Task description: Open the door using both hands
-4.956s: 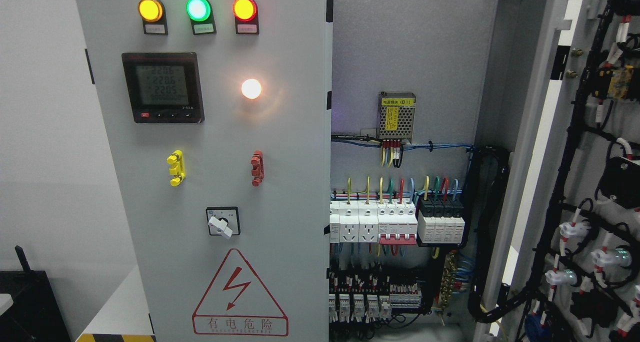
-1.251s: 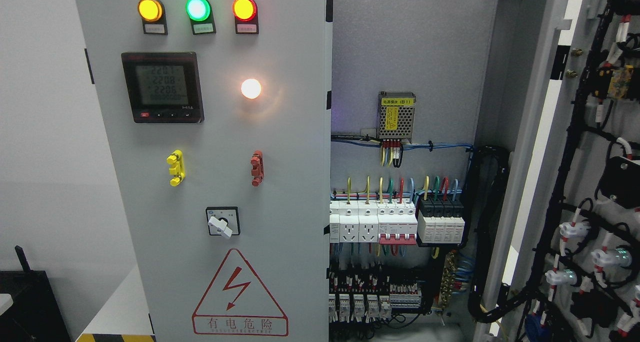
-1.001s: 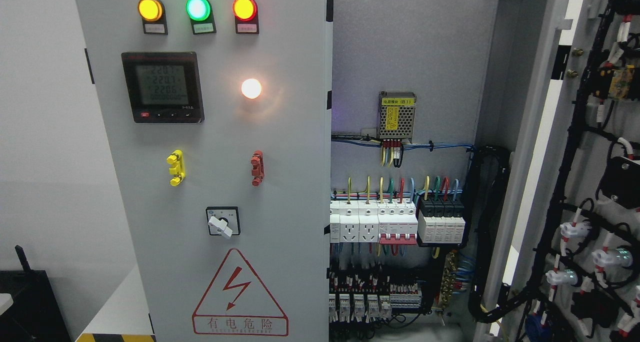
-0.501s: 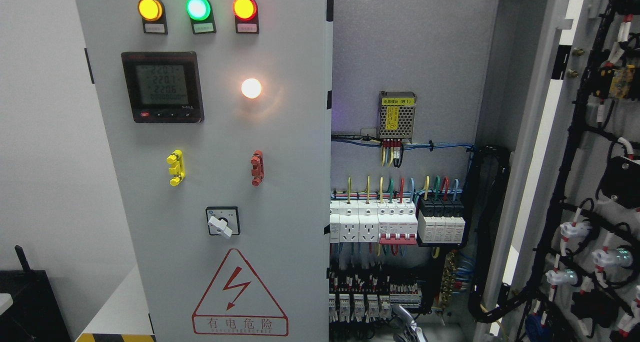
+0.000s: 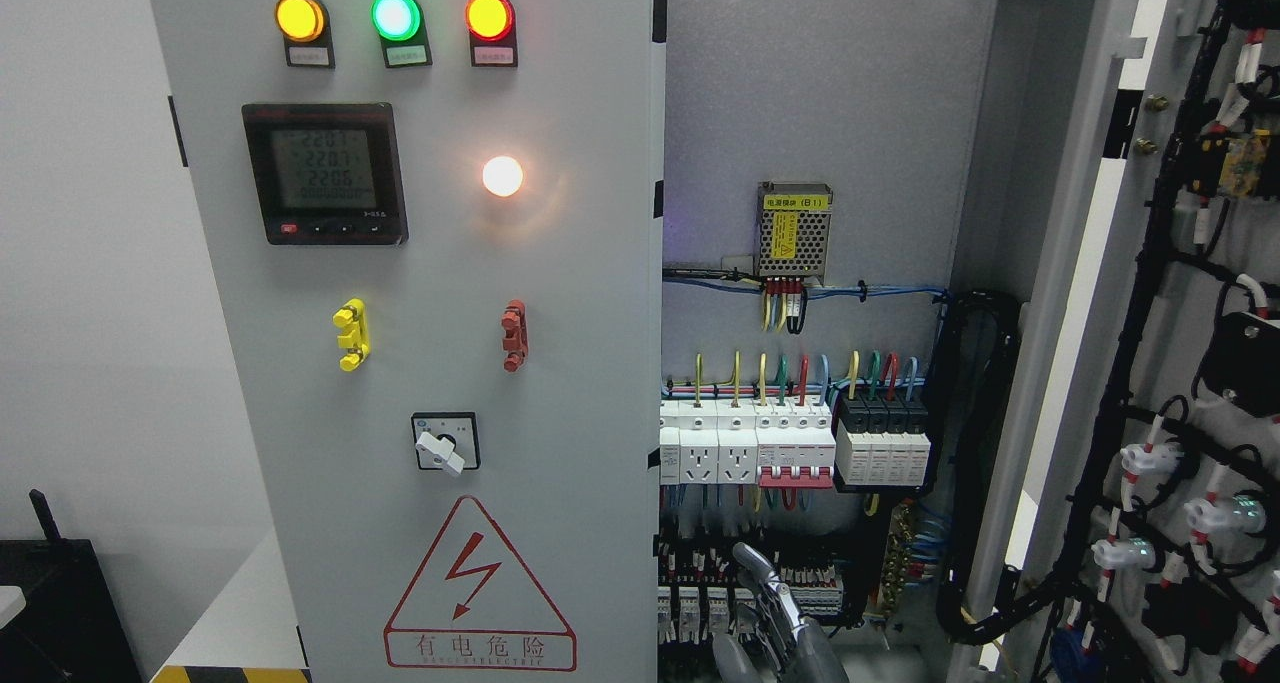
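Head view: left door (image 5: 560, 263) is seen shut, right door (image 5: 1180, 313) swung wide. Right hand (image 5: 775, 628) is seen at the bottom edge, fingers (image 5: 752, 563) extended, nothing held, close before the breakers (image 5: 745, 453). Risk: switches could be knocked or wiring snagged if the door edge is overshot.

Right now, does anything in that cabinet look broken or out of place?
Nothing looks damaged or askew. The right door stands open, baring the breakers; the left door is shut. The robot's right hand shows low in the opening, holding nothing.

Matt grey metal door (image 5: 440, 263)
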